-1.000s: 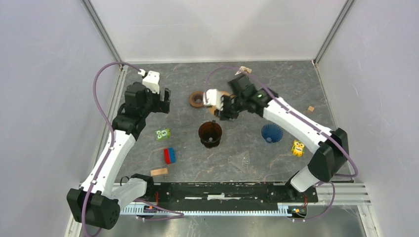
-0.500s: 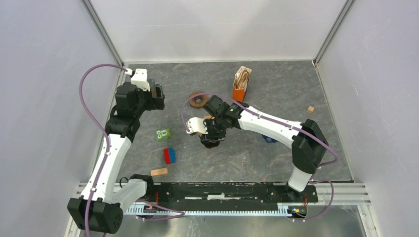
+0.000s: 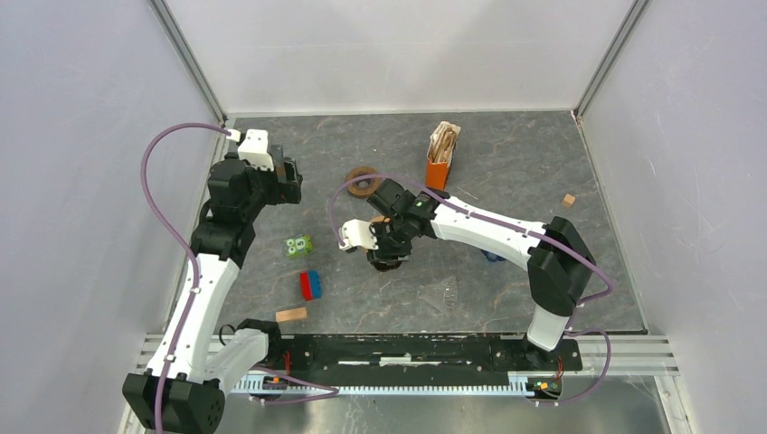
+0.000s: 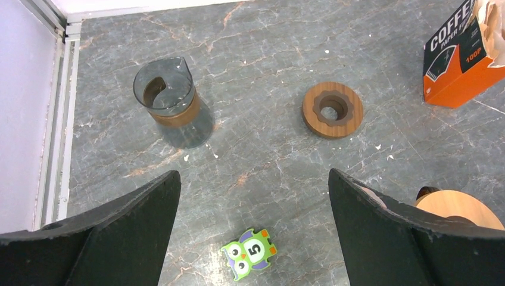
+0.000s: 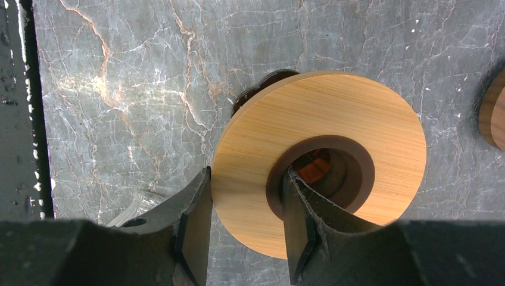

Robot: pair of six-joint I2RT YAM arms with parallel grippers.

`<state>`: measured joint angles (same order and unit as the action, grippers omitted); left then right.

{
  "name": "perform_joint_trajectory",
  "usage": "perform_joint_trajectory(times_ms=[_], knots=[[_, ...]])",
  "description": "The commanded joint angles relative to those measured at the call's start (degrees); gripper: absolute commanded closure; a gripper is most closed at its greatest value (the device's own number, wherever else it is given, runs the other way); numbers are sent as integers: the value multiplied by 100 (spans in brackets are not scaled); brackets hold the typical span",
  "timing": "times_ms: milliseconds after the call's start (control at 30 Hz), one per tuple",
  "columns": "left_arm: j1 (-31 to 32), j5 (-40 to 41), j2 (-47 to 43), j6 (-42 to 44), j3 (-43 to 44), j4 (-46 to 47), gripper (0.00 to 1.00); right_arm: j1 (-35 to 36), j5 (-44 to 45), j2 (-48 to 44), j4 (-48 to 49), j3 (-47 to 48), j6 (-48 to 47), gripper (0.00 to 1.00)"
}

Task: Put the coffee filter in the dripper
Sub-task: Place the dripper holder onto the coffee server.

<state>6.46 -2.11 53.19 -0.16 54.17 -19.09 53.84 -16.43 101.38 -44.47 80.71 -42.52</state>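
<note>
Near the middle of the table (image 3: 543, 154), my right gripper (image 5: 247, 220) pinches the wooden ring (image 5: 333, 113) over the dripper (image 5: 312, 168), my left gripper (image 4: 253, 179) hangs wide open, and the coffee filter (image 4: 491, 18) sits in its box (image 3: 439, 165) by the far edge, so next, I judge, I seat the ring, let go, then fetch a filter.

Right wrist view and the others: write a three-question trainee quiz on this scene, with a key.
1. True or false: the left gripper is open and empty.
2. Multiple choice: the right gripper is shut on A) the light wooden ring, B) a red block, C) a glass jug.
3. Fill in: the owl toy bears the number ___.
Key: 1 true; 2 A; 3 5.
</note>
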Motion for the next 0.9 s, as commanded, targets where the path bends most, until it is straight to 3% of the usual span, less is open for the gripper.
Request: perform_joint_trajectory(times_ms=[0, 200, 367, 467, 667, 867], knots=[[-22, -123, -67, -54, -64, 314, 0, 47, 35, 99, 126, 182, -64, 60], [-19, -145, -84, -32, -115, 327, 0, 53, 95, 180, 210, 243, 53, 49], [-22, -217, -39, 8, -126, 305, 0, 52, 269, -51, 263, 319, 209, 19], [-22, -374, 52, 264, -102, 235, 0, 34, 348, -382, 273, 293, 210, 11], [-13, -967, 260, 911, -143, 27, 0, -258, -47, -1380, 255, -238, 33, 10], [95, -1411, 339, 1063, -282, -51, 0, -1164, -427, -2482, 424, -1404, -46, 13]])
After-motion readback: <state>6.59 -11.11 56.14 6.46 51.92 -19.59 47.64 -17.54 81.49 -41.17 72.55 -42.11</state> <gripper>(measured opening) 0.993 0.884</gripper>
